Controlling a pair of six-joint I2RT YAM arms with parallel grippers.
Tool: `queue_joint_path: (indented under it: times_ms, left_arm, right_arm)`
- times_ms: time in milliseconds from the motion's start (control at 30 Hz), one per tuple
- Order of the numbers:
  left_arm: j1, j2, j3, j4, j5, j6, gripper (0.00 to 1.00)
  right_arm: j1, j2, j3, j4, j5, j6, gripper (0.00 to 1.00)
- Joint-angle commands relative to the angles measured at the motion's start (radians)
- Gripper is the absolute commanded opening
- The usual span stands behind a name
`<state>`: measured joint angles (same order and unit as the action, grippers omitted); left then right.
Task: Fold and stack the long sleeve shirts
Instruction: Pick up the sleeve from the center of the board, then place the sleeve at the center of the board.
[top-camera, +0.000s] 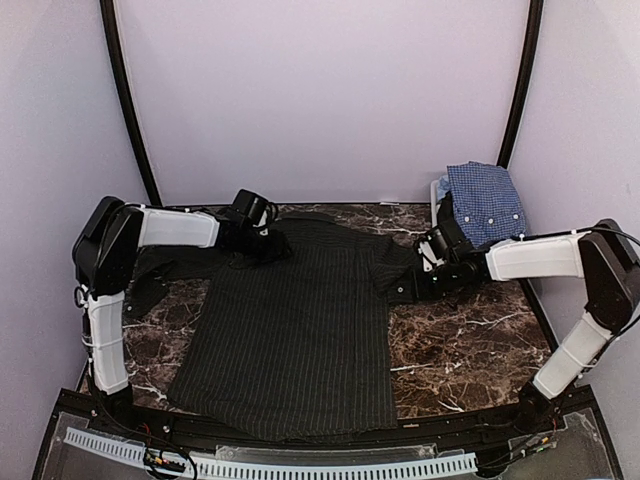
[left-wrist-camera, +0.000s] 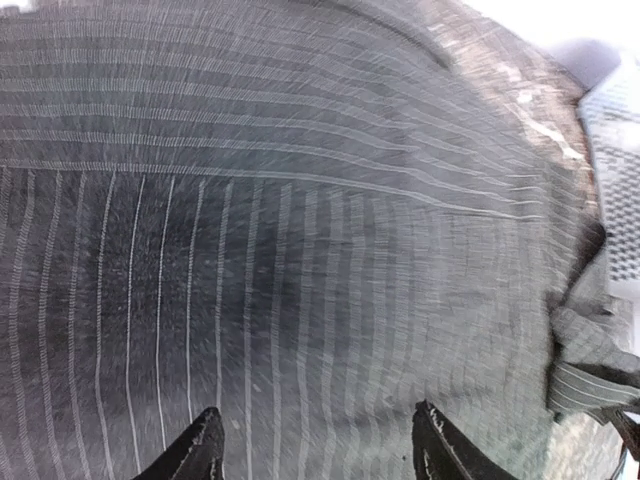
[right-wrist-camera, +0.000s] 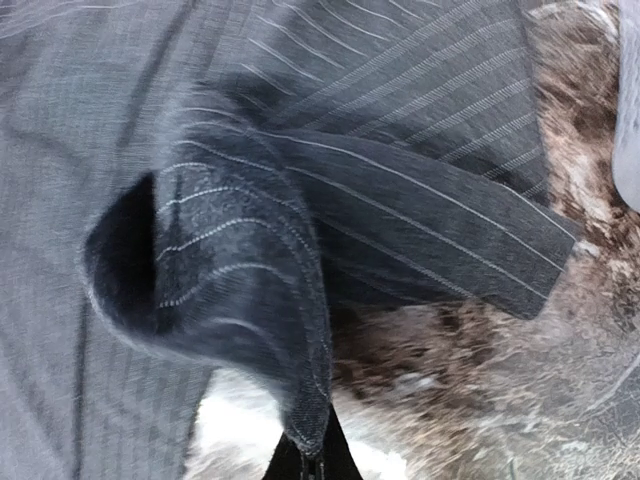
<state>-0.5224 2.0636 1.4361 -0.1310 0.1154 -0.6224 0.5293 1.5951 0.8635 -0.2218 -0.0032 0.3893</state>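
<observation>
One black shirt (top-camera: 290, 330) spread | left gripper (left-wrist-camera: 315, 445) apart above it | right gripper (right-wrist-camera: 308, 462) clamped on its folded edge (marble table (top-camera: 470, 340) beside)

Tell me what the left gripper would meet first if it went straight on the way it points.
Most likely the black pinstriped shirt: its cloth fills the view ahead of the open left gripper, though how far off is unclear.

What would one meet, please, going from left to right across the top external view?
Left arm's elbow → black pinstriped shirt → blue checked shirt → right arm's elbow.
</observation>
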Motion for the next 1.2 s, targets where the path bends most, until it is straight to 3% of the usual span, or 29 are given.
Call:
queue_joint_path:
  times_ms: [0, 433, 633, 833, 900, 1033, 1167]
  left_arm:
    - [-0.019, -0.177, -0.056, 0.028, 0.023, 0.074, 0.63]
    - [-0.136, -0.438, -0.261, 0.106, 0.077, 0.128, 0.63]
    - [-0.161, -0.522, -0.353, 0.179, 0.129, 0.103, 0.63]
    - [-0.161, -0.567, -0.411, 0.198, 0.131, 0.051, 0.63]
    - [-0.161, -0.561, -0.411, 0.17, 0.093, 0.029, 0.63]
    - [-0.161, -0.557, -0.427, 0.137, 0.062, -0.02, 0.64]
    - [-0.162, -0.55, -0.456, 0.161, 0.099, -0.033, 0.64]
  right_arm:
    - [0.003, -0.081, 0.064, -0.041, -0.127, 0.008, 0.0]
    - [0.11, -0.134, 0.245, -0.199, -0.313, 0.007, 0.0]
    - [0.22, -0.075, 0.401, -0.321, -0.166, -0.079, 0.0]
    - [0.362, 0.035, 0.445, -0.378, -0.002, -0.155, 0.0]
    - [0.41, 0.063, 0.449, -0.374, 0.039, -0.168, 0.09]
    - [0.489, 0.077, 0.441, -0.35, 0.144, -0.167, 0.39]
    - [0.48, 0.032, 0.405, -0.321, 0.252, -0.095, 0.52]
